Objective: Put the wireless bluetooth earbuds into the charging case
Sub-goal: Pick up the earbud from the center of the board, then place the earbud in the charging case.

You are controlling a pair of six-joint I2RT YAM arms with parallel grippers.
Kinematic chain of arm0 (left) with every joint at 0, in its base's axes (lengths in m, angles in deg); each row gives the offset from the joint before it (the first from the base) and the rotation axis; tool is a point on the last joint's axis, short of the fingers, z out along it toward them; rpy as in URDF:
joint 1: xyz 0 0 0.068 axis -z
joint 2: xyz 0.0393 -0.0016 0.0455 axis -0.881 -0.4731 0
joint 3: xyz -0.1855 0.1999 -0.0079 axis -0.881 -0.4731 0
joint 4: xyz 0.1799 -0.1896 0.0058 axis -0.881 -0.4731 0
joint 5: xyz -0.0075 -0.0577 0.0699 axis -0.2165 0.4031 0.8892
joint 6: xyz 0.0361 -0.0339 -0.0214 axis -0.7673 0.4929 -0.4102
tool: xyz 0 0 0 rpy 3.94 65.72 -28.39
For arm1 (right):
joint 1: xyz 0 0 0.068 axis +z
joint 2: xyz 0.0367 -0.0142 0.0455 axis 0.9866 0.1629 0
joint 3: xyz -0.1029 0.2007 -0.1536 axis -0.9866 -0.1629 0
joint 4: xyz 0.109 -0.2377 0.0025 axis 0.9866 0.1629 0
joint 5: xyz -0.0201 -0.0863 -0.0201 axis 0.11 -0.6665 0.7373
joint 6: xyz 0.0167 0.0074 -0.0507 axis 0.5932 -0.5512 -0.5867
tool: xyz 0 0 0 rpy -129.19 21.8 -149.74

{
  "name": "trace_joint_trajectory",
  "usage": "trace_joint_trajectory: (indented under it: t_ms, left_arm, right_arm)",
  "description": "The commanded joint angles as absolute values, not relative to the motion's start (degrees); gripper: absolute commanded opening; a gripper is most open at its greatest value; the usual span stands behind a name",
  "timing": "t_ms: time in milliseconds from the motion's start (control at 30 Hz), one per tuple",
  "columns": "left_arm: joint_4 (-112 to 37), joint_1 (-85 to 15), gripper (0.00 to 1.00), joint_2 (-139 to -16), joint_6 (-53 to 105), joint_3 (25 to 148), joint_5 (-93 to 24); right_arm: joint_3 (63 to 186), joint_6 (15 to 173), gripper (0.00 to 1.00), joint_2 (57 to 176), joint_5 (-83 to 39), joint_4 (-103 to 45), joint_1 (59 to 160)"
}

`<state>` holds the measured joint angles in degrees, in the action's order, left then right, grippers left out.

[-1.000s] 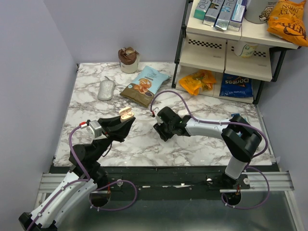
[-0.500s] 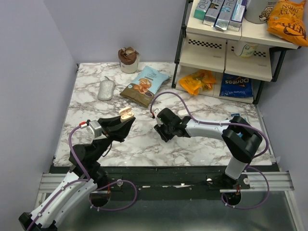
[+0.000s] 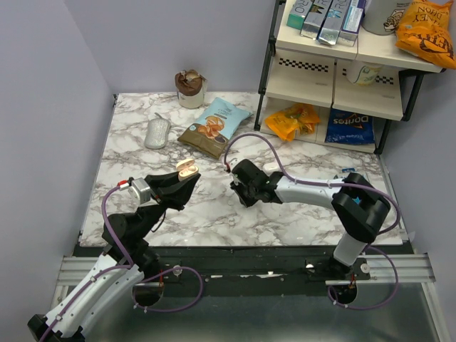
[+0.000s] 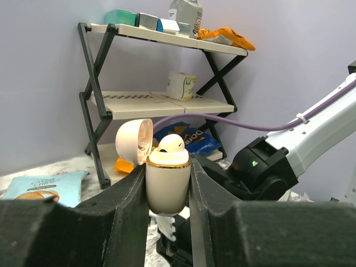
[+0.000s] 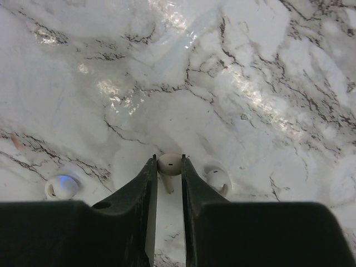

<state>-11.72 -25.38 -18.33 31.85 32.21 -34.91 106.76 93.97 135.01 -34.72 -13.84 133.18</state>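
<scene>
On the marble table, our right gripper has just narrowed its fingers onto a loose earbud, so pickup looks begun. Our left gripper stays clamped on the open case, raised, the other earbud already seated.

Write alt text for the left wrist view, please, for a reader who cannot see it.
The left gripper clamps the cream charging case upright, its lid hinged open to the left and one white earbud seated in the top. Behind stand the right arm and a black-framed shelf rack holding snacks.
</scene>
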Motion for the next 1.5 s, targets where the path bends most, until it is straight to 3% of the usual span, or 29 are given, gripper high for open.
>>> trace_joint_trajectory:
  t_ms: [0,300,533,900,1167,1467]
  left_arm:
    - [-10.93,-25.29,0.0,-18.5,31.75,33.04,-35.77]
    - [-9.79,-25.38,0.0,-19.29,32.1,33.13,-35.34]
    - [-4.79,-25.37,0.0,-23.59,32.1,33.57,-35.07]
    - [9.98,-25.37,0.0,-45.46,29.38,47.53,-39.11]
    - [20.88,-25.38,0.0,-62.68,31.31,62.11,-42.8]
    - [28.53,-25.2,0.0,-72.45,36.23,70.74,-46.23]
  right_arm:
    - [107.38,96.61,0.11,129.54,-38.67,-13.31,133.63]
    - [108.97,100.21,0.01,122.78,-40.86,-13.91,132.84]
    - [108.79,104.44,0.01,109.08,-42.27,-21.74,131.78]
    - [120.83,98.82,0.01,98.42,-37.27,-32.55,131.78]
    - [126.63,94.33,0.01,96.39,-33.05,-37.65,131.87]
    - [128.66,95.73,0.01,97.79,-30.24,-44.07,131.87]
